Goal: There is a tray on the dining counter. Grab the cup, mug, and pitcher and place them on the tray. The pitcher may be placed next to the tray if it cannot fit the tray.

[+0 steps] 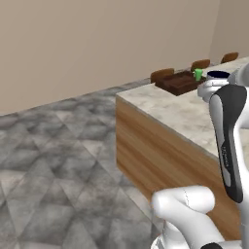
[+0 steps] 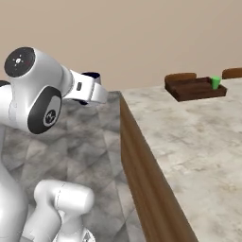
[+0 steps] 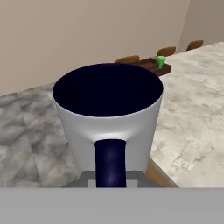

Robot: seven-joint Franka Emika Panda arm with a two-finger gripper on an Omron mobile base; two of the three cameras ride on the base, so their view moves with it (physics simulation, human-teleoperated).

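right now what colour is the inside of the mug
Dark navy, almost black, inside the grey mug; clearest in the hand view.

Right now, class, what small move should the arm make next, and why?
Probably carry the mug forward along the dining counter toward the tray. The end effector is shut on its handle, and the tray, with the cup already on it, sits far off.

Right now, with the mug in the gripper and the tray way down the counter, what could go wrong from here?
1. The gripper holds the mug by its handle side alone, so it might tilt or slip on the way.
2. The tray lies far along the dining counter, so an early release would likely miss it.
3. The cup already stands in the tray; the mug could knock it.
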